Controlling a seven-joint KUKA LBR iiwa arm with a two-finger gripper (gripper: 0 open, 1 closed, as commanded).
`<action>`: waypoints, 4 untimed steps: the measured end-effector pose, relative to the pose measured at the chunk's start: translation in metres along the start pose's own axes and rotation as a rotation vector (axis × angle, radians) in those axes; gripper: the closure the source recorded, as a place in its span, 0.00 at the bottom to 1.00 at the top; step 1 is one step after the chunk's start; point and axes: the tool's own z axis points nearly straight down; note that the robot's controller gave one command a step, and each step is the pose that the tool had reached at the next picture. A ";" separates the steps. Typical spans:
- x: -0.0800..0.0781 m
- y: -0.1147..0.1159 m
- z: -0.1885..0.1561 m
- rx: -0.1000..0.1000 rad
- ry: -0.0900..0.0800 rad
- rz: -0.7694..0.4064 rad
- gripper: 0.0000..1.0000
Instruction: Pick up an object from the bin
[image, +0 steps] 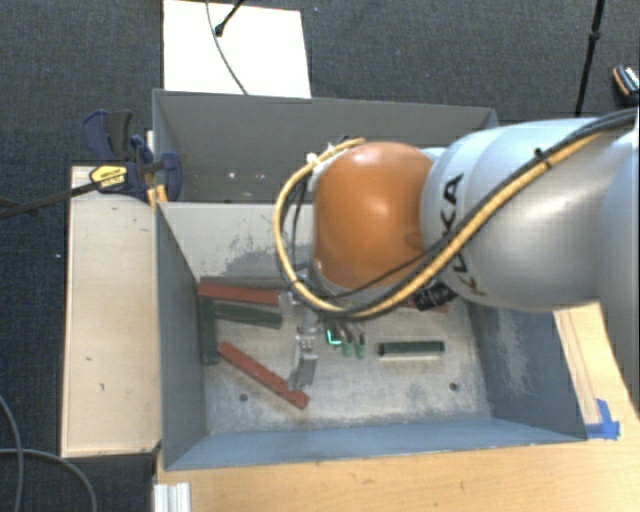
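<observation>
With the jaws, released or clenched I could not tell, low over the slanted red bar (258, 372) left in the bin (420, 392), the approach looked finished and a grasp seemed due.

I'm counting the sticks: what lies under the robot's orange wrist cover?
The upper red stick and a dark green stick beside it reach the left edge of the orange cover; whether they continue beneath cannot be seen. The bin floor there is covered too.
</observation>
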 end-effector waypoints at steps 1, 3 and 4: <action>0.016 0.022 0.136 0.001 -0.001 -0.122 0.00; -0.008 -0.028 0.132 -0.001 -0.009 -0.070 1.00; 0.005 -0.025 -0.015 -0.003 -0.015 -0.069 1.00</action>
